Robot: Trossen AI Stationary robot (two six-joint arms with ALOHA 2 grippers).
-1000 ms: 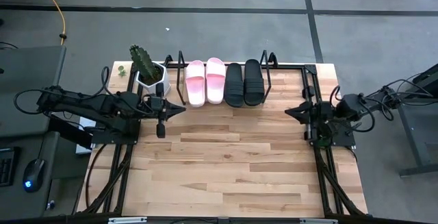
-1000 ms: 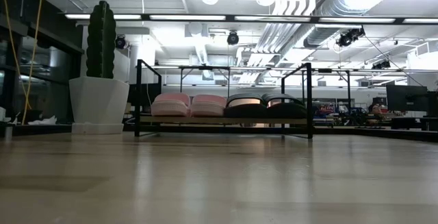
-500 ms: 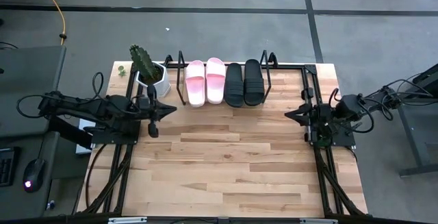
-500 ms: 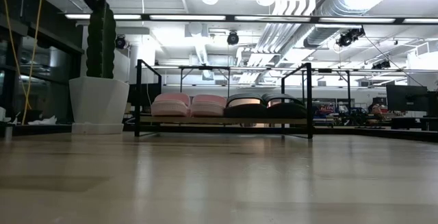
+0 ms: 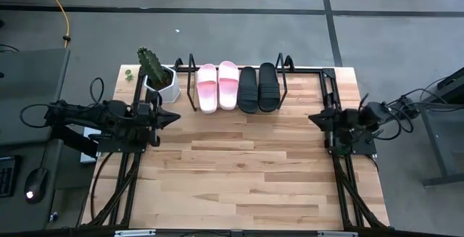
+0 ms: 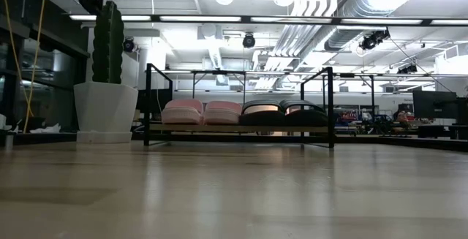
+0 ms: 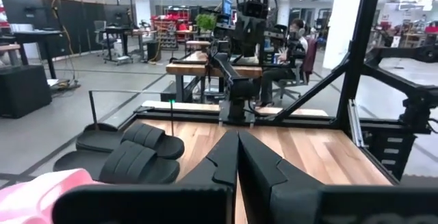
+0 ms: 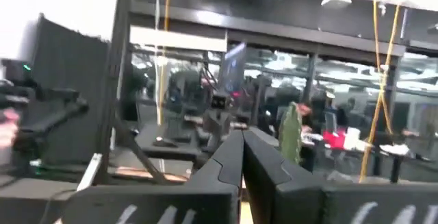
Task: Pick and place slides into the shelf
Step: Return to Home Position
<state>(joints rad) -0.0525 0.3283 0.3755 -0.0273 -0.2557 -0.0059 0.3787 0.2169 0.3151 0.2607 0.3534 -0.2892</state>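
Four slides (image 5: 248, 90) in shelf (image 6: 330, 107), low view shows only their ends; left gripper (image 5: 176, 114), right gripper (image 5: 312, 118) fingers together

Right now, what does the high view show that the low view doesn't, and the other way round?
Clear only in the high view: the left tool beside the white pot and the right tool at the opposite side of the table, each with its arm. Only the low view: the room's ceiling lights and ducts behind the table. Both: the shelf holding two pink slides and two black slides side by side, with the pot next to it.
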